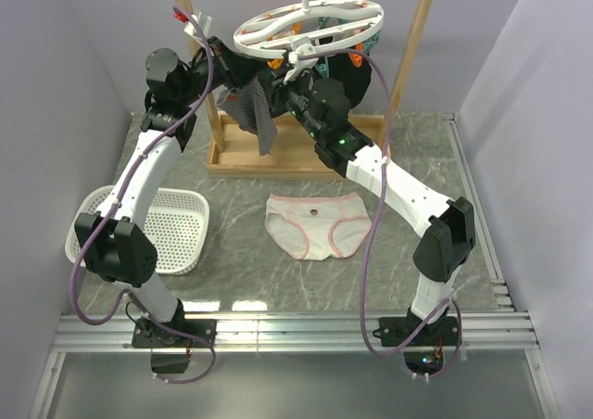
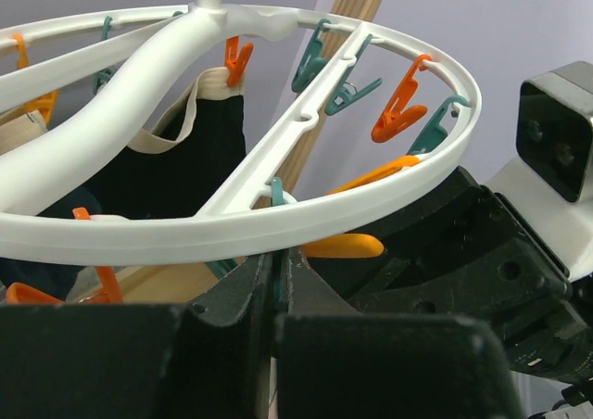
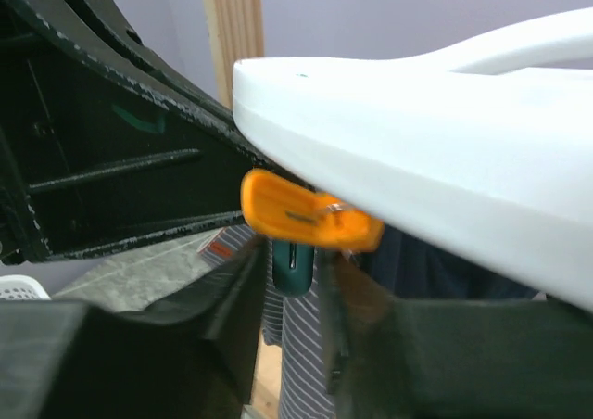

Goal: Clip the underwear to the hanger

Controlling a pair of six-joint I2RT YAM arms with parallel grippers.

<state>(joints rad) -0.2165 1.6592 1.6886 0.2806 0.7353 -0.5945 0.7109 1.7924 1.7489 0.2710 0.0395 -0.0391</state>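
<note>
Flat on grey marbled table (image 1: 232, 206), mid: small white briefs with pink trim (image 1: 313, 224), long axis left-right, waistband toward wooden frame rack (image 1: 412, 57). White oval plastic ring hanger (image 2: 185, 229) hangs there; navy garment (image 2: 185, 159), grey striped cloth (image 1: 262, 122) hang below. My left gripper (image 2: 278, 275) closed under near rim. My right gripper (image 3: 295, 289) straddles teal clip (image 3: 293, 266) beneath orange clip (image 3: 306, 217); cannot tell if pinching

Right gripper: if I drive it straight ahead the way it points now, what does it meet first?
Most likely the teal clip, hanging in the gap between its fingers, just under an orange clip on the white hanger. Depth is unclear: the clip may already sit between them.
</note>
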